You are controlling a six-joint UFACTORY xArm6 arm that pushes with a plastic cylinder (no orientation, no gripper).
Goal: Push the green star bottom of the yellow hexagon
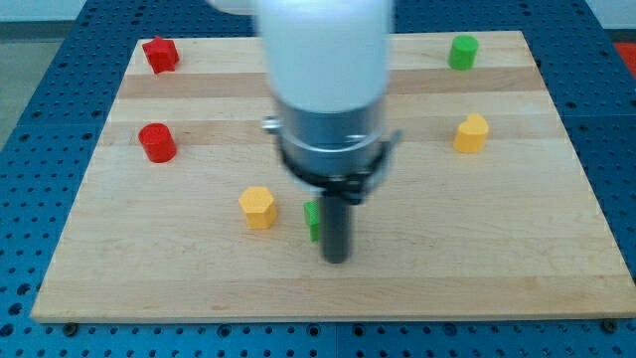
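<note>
The yellow hexagon [257, 207] sits flat on the tabletop [477, 249], left of centre in the view and towards its bottom. Just to its right lies the green star [312, 219], mostly hidden behind my rod, only a green sliver showing, its shape unclear.

You have a single view. It looks down at a slant from above the near long edge of the wooden board [477, 268], facing its far edge. All corners but the near right one are in frame, with blue perforated table [30, 119] around them. The arm [323, 89] stands close to the lens, blurred, and hides the board's centre.
</note>
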